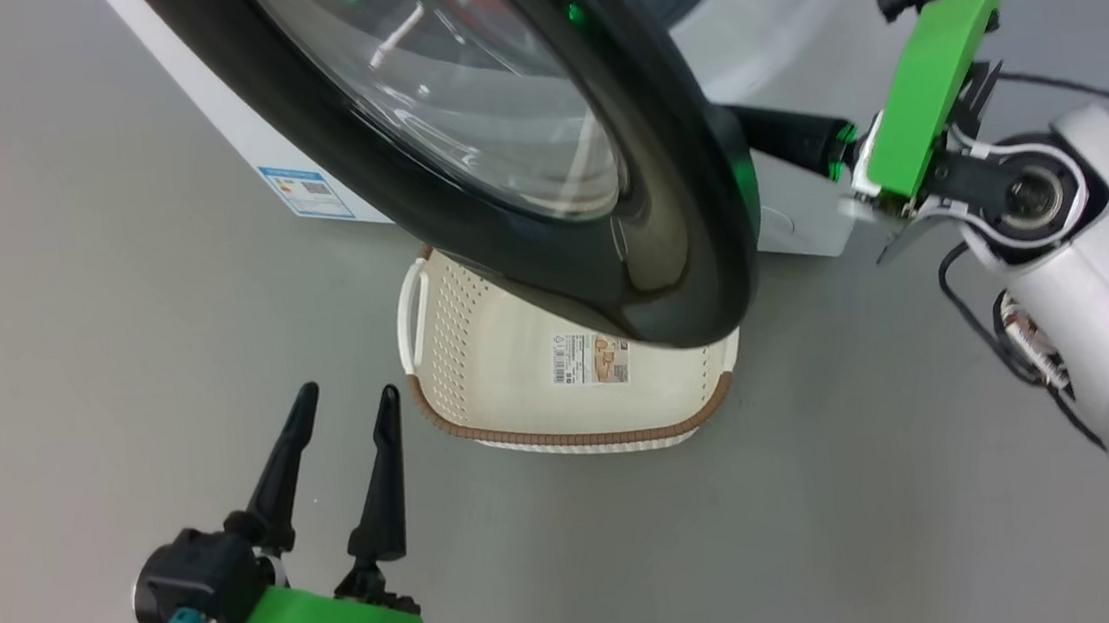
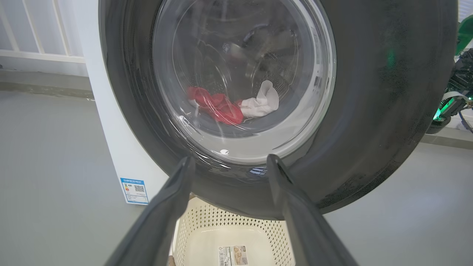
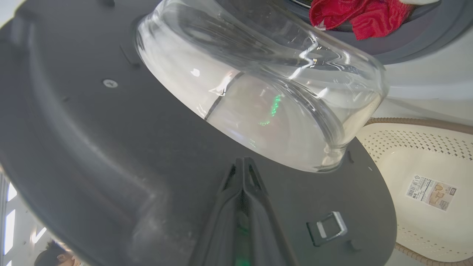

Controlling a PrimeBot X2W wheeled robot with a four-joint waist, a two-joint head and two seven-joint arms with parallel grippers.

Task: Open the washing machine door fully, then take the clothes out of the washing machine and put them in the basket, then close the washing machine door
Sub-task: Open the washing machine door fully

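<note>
The washing machine door (image 1: 699, 239), black-rimmed with a clear glass bowl, stands partly open over the cream basket (image 1: 576, 438). My right gripper (image 3: 243, 162) is shut, its tips against the door's grey inner face just below the glass bowl (image 3: 266, 92). In the head view its fingers (image 1: 790, 138) reach behind the door's edge. Red clothes (image 3: 354, 16) lie in the drum; through the window a red piece (image 2: 218, 107) and a white piece (image 2: 262, 103) show. My left gripper (image 1: 347, 395) is open and holds nothing, low on the left, facing the door's outer side (image 2: 388, 111).
The white washing machine (image 1: 782, 41) carries a blue label (image 1: 308, 192) low on its front. The door's latch (image 3: 327, 227) sits near my right fingers. Bare grey floor (image 1: 66, 344) lies left of the machine. A person's head (image 3: 55, 253) shows at the right wrist view's lower left.
</note>
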